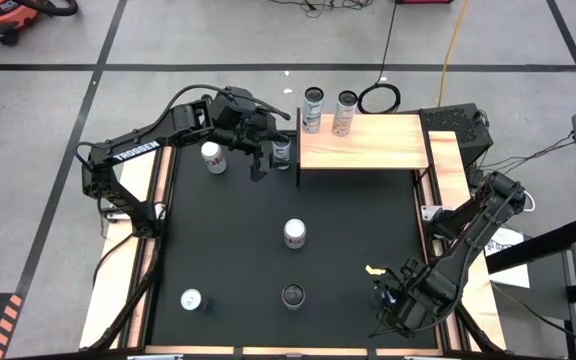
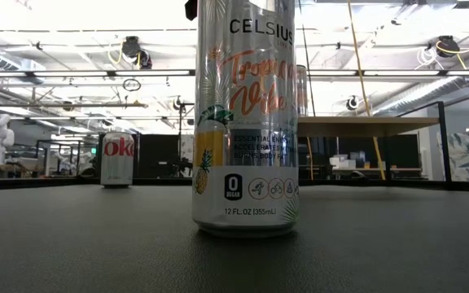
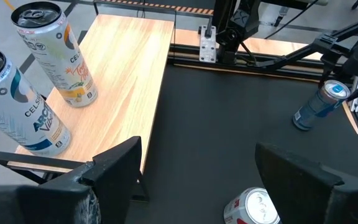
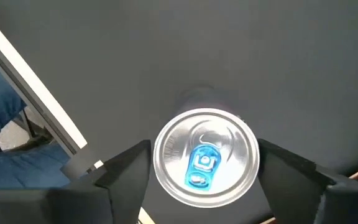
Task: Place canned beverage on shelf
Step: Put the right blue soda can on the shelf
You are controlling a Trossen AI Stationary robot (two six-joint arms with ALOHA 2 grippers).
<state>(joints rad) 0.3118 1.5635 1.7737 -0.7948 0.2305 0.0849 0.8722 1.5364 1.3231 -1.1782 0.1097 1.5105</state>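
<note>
Overhead cam looks straight down on the whole black mat (image 1: pixel 268 250). Low cam sits at mat level, jammed right up against a Celsius can (image 2: pixel 246 122). Left wrist cam faces the shelf (image 3: pixel 120 81), also top-center overhead. Right wrist cam stares down close onto a can top (image 4: pixel 205 155).

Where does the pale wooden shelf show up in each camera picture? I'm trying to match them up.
High view: the rectangular light-wood shelf sits at top centre.
Low view: a thin slab far back, right of the tall silver Celsius can.
Left wrist view: upper left.
Right wrist view: not in it.
Shared landmark: the large black mat, seen in all four.
</note>
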